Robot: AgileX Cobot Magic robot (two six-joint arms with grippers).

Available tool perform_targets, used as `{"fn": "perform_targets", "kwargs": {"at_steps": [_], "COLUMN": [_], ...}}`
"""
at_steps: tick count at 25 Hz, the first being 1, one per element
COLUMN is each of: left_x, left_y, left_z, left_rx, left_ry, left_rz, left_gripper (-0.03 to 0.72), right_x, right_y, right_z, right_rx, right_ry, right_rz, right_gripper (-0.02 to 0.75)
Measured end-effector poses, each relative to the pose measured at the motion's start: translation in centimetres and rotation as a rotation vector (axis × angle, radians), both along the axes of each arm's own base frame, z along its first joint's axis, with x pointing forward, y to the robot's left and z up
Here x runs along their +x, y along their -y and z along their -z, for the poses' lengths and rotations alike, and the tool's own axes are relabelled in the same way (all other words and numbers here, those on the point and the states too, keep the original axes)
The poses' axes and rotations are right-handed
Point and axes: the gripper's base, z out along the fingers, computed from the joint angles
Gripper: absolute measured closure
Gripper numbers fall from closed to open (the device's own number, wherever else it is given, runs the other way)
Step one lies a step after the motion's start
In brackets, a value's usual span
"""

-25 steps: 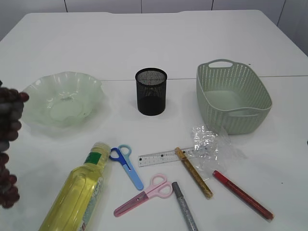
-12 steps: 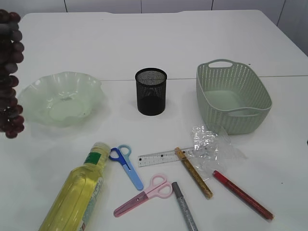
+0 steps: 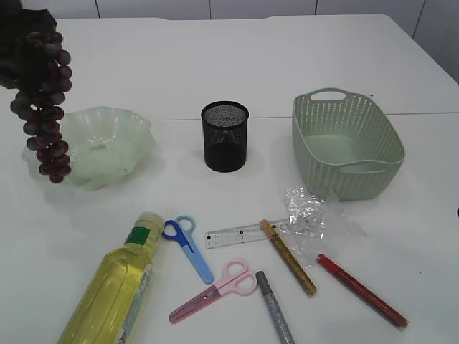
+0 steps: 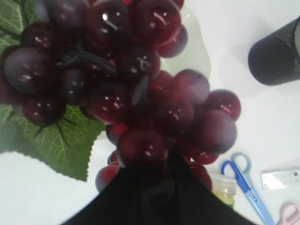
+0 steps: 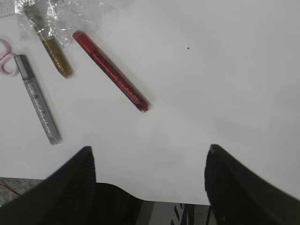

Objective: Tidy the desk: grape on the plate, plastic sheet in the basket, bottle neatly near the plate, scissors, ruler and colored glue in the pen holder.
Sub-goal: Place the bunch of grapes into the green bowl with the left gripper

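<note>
Over plate's (image 3: 136, 129) 9 o'clock rim: grape bunch (image 3: 44, 107) hanging, carried up and rightward from the frame edge within the last second. Left gripper (image 3: 25, 43) pinched on bunch at the top; in wrist view only dark finger tips below the berries, green leaf (image 4: 56, 140) beside. Probably one short shift toward 3 o'clock, then lowering, to settle grape in the plate. Right gripper (image 5: 150, 183) spread wide, holding nothing, over bare table.

Elsewhere untouched: pen holder (image 3: 225, 135) at 3 o'clock of plate; basket (image 3: 344, 143) further right; plastic sheet (image 3: 315, 215) at its 6 o'clock. Bottle (image 3: 115, 287) lying flat, blue scissors (image 3: 188, 244), pink scissors (image 3: 215, 287), ruler (image 3: 237, 234), gold (image 3: 288, 258), silver (image 3: 276, 308) and red glue (image 3: 362, 290) scattered in front. Nothing blocking the drop.
</note>
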Motion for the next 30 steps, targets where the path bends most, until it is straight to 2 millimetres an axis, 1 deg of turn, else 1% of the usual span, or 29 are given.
{"fn": "perform_targets", "kwargs": {"at_steps": [3, 8, 11, 14, 23, 25, 30], "left_x": [1.9, 4.4, 5.6, 6.6, 8.3, 8.5, 8.8], "left_y": [0.2, 0.3, 0.1, -0.2, -0.1, 0.0, 0.0], "left_z": [1.0, 2.2, 3.5, 5.2, 9.3, 9.9, 10.5], "left_rx": [0.011, 0.048, 0.075, 0.082, 0.083, 0.077, 0.076], "left_ry": [0.011, 0.042, 0.038, 0.022, -0.029, -0.037, -0.035], "left_rz": [-0.001, 0.001, 0.0, -0.007, -0.012, -0.013, -0.013], "left_gripper": [0.608, 0.608, 0.608, 0.608, 0.608, 0.608, 0.607], "right_x": [0.0, 0.0, 0.0, 0.0, 0.0, 0.0, 0.0], "right_y": [0.0, 0.0, 0.0, 0.0, 0.0, 0.0, 0.0], "right_z": [0.0, 0.0, 0.0, 0.0, 0.0, 0.0, 0.0], "right_rx": [0.0, 0.0, 0.0, 0.0, 0.0, 0.0, 0.0], "right_ry": [0.0, 0.0, 0.0, 0.0, 0.0, 0.0, 0.0], "right_rz": [0.0, 0.0, 0.0, 0.0, 0.0, 0.0, 0.0], "right_gripper": [0.206, 0.206, 0.206, 0.206, 0.206, 0.206, 0.206]}}
